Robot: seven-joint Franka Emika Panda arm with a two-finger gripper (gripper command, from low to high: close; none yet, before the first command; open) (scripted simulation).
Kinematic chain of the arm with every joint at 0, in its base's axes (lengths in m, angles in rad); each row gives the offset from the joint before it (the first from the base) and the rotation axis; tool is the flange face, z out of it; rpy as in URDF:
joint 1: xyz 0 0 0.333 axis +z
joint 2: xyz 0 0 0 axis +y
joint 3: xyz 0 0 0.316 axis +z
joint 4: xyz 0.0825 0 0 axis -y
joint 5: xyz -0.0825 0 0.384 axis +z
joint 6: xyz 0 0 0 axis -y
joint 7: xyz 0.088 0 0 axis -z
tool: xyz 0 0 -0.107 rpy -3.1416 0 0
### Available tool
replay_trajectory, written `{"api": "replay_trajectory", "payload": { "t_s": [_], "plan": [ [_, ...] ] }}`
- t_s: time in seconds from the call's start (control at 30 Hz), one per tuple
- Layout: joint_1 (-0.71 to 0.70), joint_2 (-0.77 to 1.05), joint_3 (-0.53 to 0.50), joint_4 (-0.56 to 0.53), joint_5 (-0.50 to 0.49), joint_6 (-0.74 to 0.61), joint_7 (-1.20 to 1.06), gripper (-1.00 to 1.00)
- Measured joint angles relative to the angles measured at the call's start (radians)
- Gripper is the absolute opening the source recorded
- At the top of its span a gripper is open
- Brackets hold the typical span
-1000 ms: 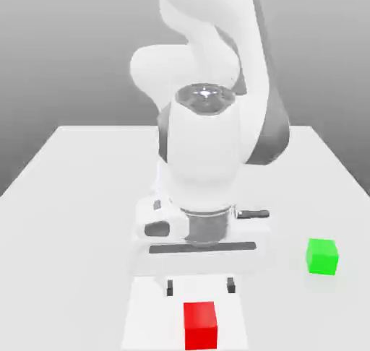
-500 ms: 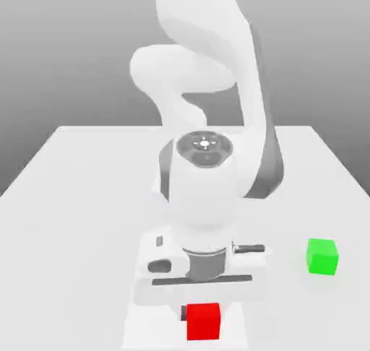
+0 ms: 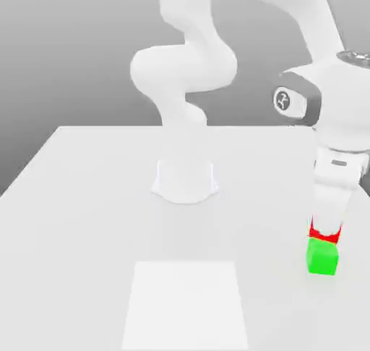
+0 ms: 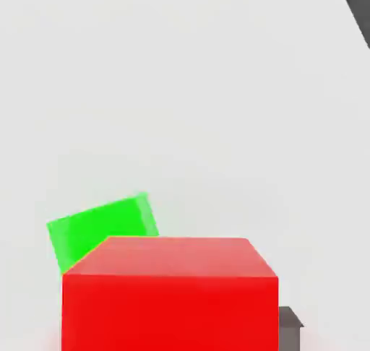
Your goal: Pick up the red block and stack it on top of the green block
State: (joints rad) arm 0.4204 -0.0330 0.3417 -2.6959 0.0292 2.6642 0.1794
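on the white table [image 3: 87,198], the gripper [image 3: 325,232] has carried the clamped red block [image 3: 324,232] from the near square to just over the green block [image 3: 321,257], ready to stack.

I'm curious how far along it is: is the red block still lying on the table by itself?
No, the red block is clamped in the pincer, carried just above the green block.

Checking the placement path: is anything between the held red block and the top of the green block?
Nothing visible. The gripper holds the red block just above the green block, whose top looks bare.
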Motion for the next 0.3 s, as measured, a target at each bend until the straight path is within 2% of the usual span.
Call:
{"api": "replay_trajectory", "payload": {
  "t_s": [0.17,0.2,0.3],
  "plan": [
    [0.014,0.156,-0.047,0.001,-0.145,0.146,0.084,-1.00],
    [0.024,0.183,-0.062,0.002,-0.170,0.170,0.102,1.00],
    [0.024,0.183,-0.062,0.002,-0.170,0.170,0.102,1.00]
  ]
}}
